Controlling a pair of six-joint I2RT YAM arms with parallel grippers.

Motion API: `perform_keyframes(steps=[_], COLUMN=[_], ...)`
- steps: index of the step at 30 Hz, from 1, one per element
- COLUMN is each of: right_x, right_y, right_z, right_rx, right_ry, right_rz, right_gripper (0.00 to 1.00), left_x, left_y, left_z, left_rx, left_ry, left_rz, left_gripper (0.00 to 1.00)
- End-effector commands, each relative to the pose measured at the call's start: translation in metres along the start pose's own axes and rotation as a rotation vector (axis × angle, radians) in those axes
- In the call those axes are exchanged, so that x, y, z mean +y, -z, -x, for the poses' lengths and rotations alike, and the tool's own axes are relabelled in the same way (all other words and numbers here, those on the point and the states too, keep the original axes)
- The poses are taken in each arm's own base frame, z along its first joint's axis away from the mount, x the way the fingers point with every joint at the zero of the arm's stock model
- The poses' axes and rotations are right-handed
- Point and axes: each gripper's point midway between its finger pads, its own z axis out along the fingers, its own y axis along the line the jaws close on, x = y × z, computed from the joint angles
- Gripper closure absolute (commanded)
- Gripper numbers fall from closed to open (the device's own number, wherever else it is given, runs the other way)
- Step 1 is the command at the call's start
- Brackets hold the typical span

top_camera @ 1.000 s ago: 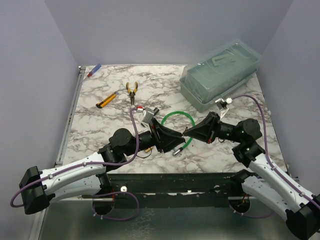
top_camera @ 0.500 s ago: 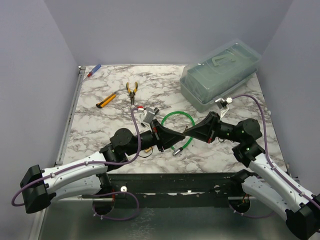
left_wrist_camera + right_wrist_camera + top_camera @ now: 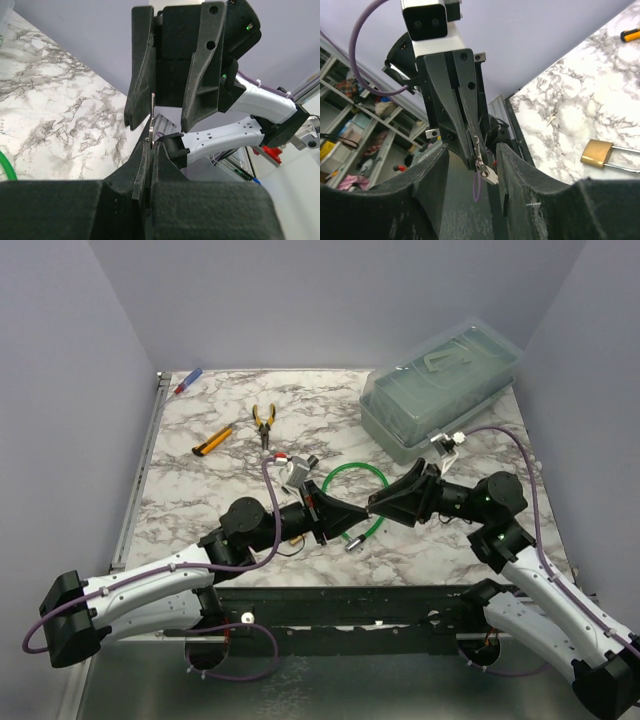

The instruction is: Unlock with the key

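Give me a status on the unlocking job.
Done: the key is off the table, pinched in the shut left gripper. In hand: a handover, it seems, with the right gripper open on either side of the key. Left: the padlock lies on the table, away from the key.

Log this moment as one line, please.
left pincer: shut on key | right pincer: open, fingers either side of key | padlock: lying flat, untouched
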Motion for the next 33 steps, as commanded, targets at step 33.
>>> perform_keyframes(steps=[33], right_x=[-0.004], right_y=[-0.002], right_z=[-0.004], right_rx=[0.119], right_ry=[0.084], right_rz=[-0.038], right_gripper=[0.73], left_x=[-0.008], left_y=[0.009], left_z=[0.000], left_rx=[0.052], left_ry=[-0.017], left_rz=[-0.005], left_gripper=[1.00])
